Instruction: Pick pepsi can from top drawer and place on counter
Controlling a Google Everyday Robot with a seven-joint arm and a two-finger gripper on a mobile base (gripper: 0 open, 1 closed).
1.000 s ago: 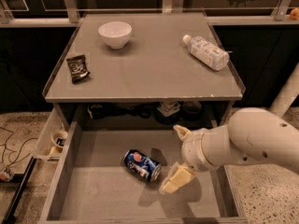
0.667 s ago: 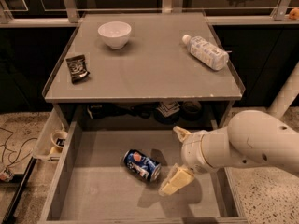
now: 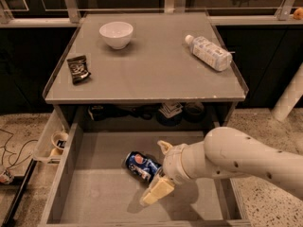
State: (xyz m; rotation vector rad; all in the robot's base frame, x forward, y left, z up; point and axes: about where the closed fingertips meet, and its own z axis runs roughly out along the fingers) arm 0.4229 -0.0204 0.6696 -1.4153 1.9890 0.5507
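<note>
The pepsi can [image 3: 141, 165] lies on its side on the floor of the open top drawer [image 3: 99, 193], near the middle. My gripper [image 3: 158, 171] is down inside the drawer, right at the can's right end. Its fingers are spread, one fingertip [image 3: 164, 147] behind the can and the other [image 3: 156, 193] in front of it. The can lies partly between them; contact is unclear. The counter [image 3: 147, 74] is above the drawer.
On the counter stand a white bowl [image 3: 116, 34], a dark snack packet [image 3: 78, 68] and a clear plastic bottle [image 3: 209, 52] lying on its side. A small translucent bin [image 3: 53, 142] hangs at the drawer's left. My white arm [image 3: 241, 162] crosses the drawer's right side.
My gripper has moved left, closer to the can, so its fingers now straddle the can's right end. The can has not moved.
</note>
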